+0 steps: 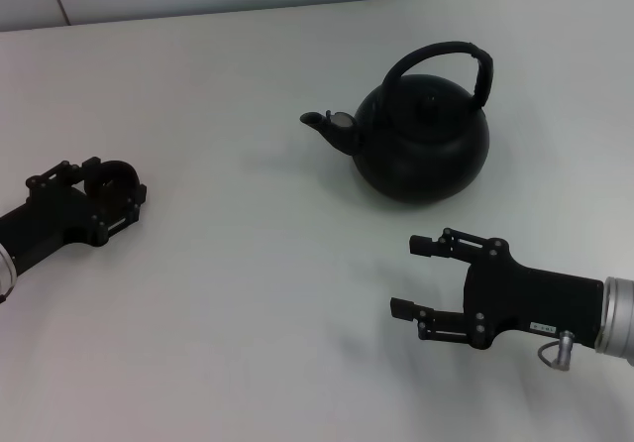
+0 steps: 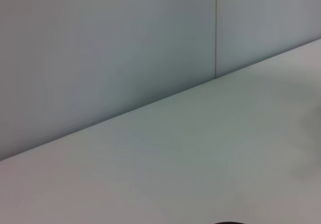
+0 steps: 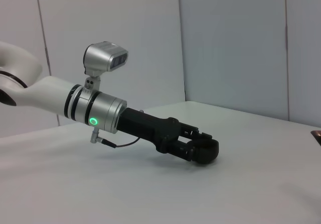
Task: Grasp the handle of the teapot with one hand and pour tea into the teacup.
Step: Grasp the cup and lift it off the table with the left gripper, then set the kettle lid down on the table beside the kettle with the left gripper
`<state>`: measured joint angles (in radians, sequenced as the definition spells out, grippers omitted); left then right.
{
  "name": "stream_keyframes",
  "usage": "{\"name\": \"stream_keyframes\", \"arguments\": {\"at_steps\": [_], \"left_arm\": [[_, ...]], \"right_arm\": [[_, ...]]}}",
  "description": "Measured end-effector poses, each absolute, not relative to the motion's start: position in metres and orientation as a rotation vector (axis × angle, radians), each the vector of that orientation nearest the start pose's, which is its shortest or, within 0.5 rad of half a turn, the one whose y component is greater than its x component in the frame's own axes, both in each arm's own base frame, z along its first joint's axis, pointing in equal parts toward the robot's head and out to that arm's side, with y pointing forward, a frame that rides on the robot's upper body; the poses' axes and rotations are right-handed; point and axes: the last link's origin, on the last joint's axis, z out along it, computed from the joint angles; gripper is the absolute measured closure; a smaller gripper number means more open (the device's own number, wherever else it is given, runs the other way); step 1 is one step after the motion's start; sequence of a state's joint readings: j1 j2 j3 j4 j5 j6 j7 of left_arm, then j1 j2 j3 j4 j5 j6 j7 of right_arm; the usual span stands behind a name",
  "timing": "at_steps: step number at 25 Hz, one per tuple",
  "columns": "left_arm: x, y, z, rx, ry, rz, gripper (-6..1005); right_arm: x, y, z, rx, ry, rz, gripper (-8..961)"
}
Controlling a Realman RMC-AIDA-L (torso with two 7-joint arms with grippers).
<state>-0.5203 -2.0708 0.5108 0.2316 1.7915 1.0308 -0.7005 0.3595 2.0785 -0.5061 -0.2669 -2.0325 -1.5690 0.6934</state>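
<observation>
The teapot [image 1: 423,139] sat upright on the white table [image 1: 248,293], its spout [image 1: 327,125] toward the robot's left and its handle [image 1: 451,65] arched over the lid. The right gripper [image 1: 411,276] hovered near the pot, on the robot's side of it, touching nothing, fingers spread wide. The left gripper [image 1: 107,184] rested well apart at the left, its fingers pinching the small dark teacup [image 3: 204,150].

This looks like a robot test room, not a home. There is one big plain white table [image 1: 218,303] with pale bare wall panels [image 3: 230,43] behind it. A silver and white robot arm [image 3: 75,101] with a small green light reaches over the table.
</observation>
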Motion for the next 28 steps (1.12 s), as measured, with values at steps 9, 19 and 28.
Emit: {"name": "stream_keyframes", "arguments": {"at_steps": [9,19,28], "left_arm": [[-0.310,0.338,-0.038,-2.347,-0.516,-0.606,290],[-0.285,0.343,-0.057,-2.473,-0.453,-0.626,275],[-0.263,0.345,-0.083,-2.548,-0.434,-0.630,262]], "right_arm": [[0.320,0.237,-0.050,-2.609,0.386,0.795,189],[0.319,0.237,-0.051,-2.605,0.389,0.797,190],[0.319,0.236,-0.052,-2.606,0.395,0.801,191]]}}
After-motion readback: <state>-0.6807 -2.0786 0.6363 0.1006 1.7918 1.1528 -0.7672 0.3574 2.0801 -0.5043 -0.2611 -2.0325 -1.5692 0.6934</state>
